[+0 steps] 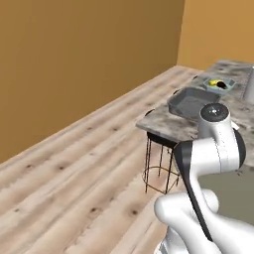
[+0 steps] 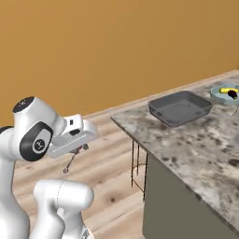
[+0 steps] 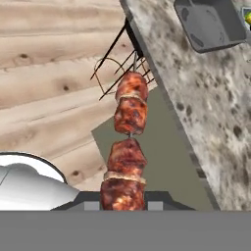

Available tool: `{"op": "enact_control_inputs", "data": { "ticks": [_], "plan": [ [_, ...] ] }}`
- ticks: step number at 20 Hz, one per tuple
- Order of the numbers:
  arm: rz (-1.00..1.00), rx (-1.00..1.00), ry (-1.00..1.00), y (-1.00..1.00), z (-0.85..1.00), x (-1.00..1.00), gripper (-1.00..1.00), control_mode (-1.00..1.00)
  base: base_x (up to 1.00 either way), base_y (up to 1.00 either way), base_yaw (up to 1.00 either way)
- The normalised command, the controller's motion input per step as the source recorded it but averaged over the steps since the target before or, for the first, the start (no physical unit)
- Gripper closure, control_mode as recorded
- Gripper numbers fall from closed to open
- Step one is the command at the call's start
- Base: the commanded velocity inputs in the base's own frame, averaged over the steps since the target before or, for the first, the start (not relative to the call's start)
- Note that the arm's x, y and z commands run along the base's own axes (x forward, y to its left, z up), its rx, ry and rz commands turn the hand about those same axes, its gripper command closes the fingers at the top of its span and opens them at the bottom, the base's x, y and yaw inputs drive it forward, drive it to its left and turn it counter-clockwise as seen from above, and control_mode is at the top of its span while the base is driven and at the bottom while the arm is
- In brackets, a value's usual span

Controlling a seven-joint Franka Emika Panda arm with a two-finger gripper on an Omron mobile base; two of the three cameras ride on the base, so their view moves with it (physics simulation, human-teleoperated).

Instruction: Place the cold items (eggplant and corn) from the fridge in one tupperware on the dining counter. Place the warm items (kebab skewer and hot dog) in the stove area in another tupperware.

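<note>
My gripper [image 2: 78, 148] is shut on the kebab skewer [image 3: 128, 147], whose browned meat chunks run up from between the fingertips in the hand view. In the right base view the kebab skewer [image 2: 70, 162] hangs below the hand, left of the dining counter [image 2: 196, 149]. An empty dark grey tupperware [image 1: 191, 101] [image 2: 179, 107] [image 3: 211, 22] sits near the counter's corner. Behind it a lighter tupperware [image 1: 229, 81] [image 2: 215, 93] holds the yellow corn [image 1: 214, 82] [image 2: 228, 90] and the dark eggplant [image 1: 222, 87] [image 2: 232, 94]. The hot dog is out of view.
A black wire stool [image 1: 161, 163] [image 2: 137, 163] [image 3: 117, 59] stands under the counter's near edge. Wooden floor [image 1: 74, 163] stretches left toward an orange wall [image 1: 74, 59]. A pale upright object [image 1: 249, 84] stands on the counter at the left base view's right edge.
</note>
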Motion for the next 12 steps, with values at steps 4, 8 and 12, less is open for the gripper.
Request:
{"op": "enact_control_inputs", "data": {
  "ticks": [4, 8, 12],
  "plan": [
    [0.00, 0.00, 0.00, 0.00, 0.00, 0.00, 1.00, 1.00, 0.26, 0.52, -0.77],
    [0.00, 0.00, 0.00, 0.00, 0.00, 0.00, 1.00, 1.00, 0.20, 0.61, -0.73],
    [0.00, 0.00, 0.00, 0.00, 0.00, 0.00, 1.00, 1.00, 0.17, 0.60, -0.69]
  ]
}}
